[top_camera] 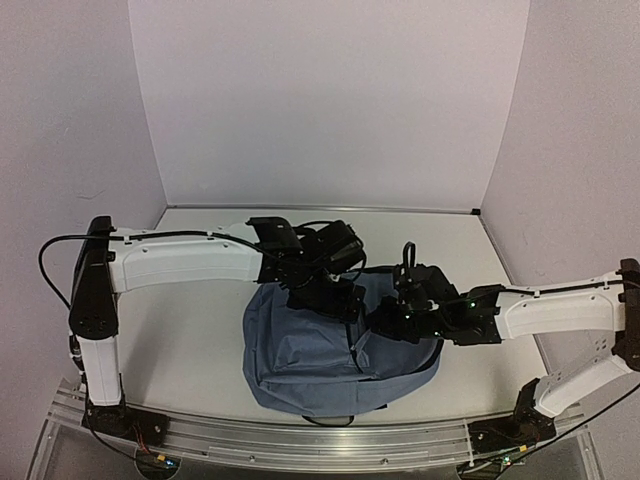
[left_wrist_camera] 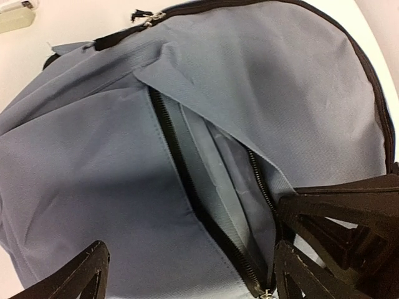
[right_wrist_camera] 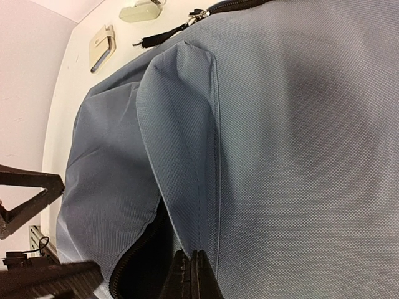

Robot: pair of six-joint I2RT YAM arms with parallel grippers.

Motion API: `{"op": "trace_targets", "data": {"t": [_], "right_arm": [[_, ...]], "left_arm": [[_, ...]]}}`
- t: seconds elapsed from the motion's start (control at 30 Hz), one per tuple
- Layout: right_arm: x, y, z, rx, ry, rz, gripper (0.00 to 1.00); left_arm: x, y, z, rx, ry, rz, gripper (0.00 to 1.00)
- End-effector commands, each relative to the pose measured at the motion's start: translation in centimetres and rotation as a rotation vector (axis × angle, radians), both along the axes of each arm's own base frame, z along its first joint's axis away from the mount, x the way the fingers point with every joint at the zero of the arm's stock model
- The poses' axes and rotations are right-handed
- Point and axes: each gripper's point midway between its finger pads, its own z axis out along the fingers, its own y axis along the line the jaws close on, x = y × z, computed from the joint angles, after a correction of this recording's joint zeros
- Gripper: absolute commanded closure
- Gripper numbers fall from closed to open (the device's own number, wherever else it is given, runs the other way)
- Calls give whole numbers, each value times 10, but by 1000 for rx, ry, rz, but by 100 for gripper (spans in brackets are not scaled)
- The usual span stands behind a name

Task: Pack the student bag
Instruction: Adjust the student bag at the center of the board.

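Overhead: a blue backpack is laid on the table, lower centre of the frame, with the left gripper and right gripper over its upper edge. Left wrist: the left gripper is spread wide and empty above the unzipped front pocket, mid-frame. Right wrist: the right gripper is closed tight on the backpack's pocket flap, bottom centre.

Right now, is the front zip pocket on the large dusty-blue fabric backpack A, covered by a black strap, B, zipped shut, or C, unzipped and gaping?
C: on the dusty-blue fabric backpack the front zip pocket gapes, pale lining showing between its parted black teeth.
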Motion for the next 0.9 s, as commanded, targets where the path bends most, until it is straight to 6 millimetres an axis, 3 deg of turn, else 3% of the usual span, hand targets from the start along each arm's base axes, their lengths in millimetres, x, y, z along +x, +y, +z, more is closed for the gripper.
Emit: {"op": "trace_targets", "data": {"t": [0.0,0.2,0.4,0.47,0.7,0.8,0.87], "right_arm": [[7,-9,6,8,-34,-58,100],[7,-12,7,11,-38,-71,100],[8,-13,8,12,-41,-79,100],[8,-13,9,12,-44,-82,100],[9,-16,5,4,-42,-95,100],[9,-17,3,-2,-41,-99,100],[9,-18,1,-10,-39,-101,100]], "left_arm": [[-10,-7,-12,24,63,-40,7],[-18,-9,-37,78,145,-40,5],[-20,30,-56,263,159,59,13],[-22,43,-59,333,155,78,22],[-26,81,-72,543,125,136,66],[-19,90,-61,541,68,189,85],[-11,94,-44,510,13,233,92]]}}
